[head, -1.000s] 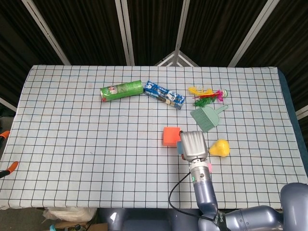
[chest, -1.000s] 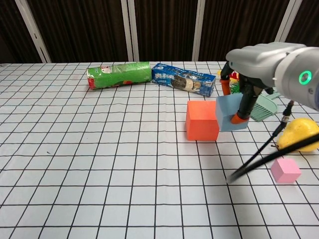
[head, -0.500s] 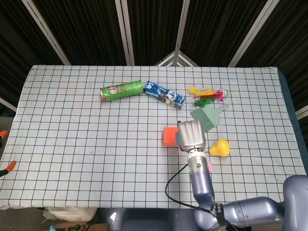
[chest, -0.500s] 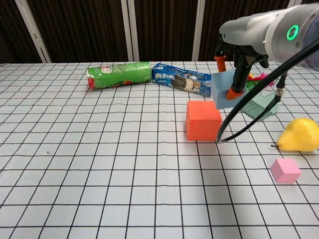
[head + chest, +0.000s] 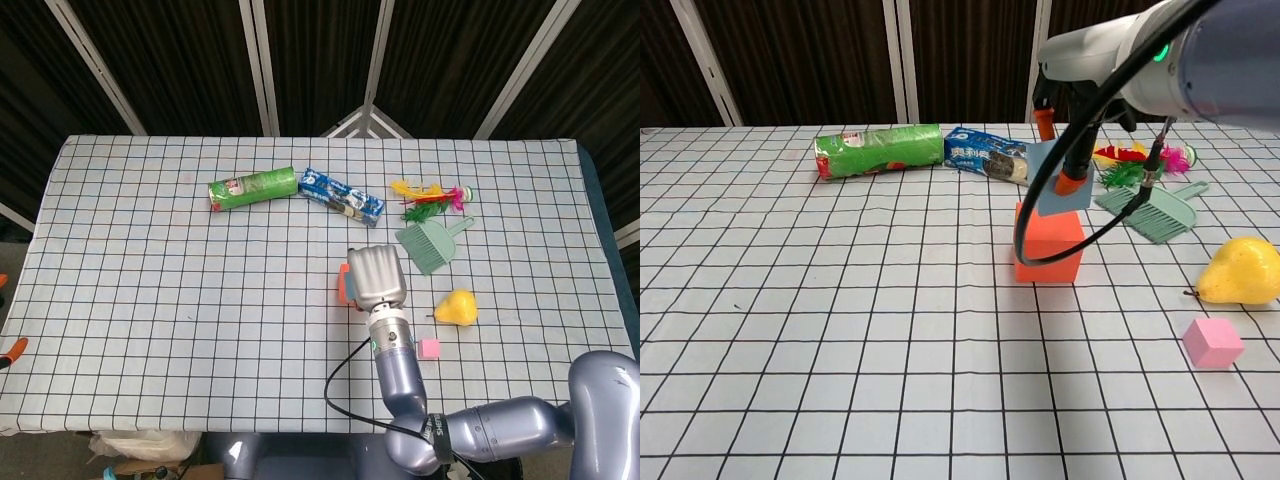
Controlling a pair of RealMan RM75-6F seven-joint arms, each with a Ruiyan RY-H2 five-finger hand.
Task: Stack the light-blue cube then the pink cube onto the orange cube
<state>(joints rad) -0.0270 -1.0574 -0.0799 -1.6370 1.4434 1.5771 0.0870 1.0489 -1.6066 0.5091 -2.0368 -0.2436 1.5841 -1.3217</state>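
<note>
My right hand [image 5: 1085, 90] pinches the light-blue cube [image 5: 1050, 182] between orange-tipped fingers and holds it in the air just above the orange cube [image 5: 1048, 250], with its lower edge close to the orange top. In the head view that hand [image 5: 376, 277] covers most of the orange cube [image 5: 343, 283]. The small pink cube [image 5: 1212, 341] lies on the cloth to the front right, next to the pear. Only two orange fingertips [image 5: 12, 347] of my left hand show at the far left edge of the head view.
A green roll [image 5: 253, 188] and a blue snack packet [image 5: 342, 195] lie behind the cubes. A green hand brush [image 5: 1150, 212], a feather toy [image 5: 430, 195] and a yellow pear [image 5: 1243, 270] sit to the right. A black cable [image 5: 1110, 215] hangs from my right arm.
My right hand has lifted the light-blue cube from beside the orange cube's right face and carried it left, over the orange cube. The left fingertips slid further out of view.
</note>
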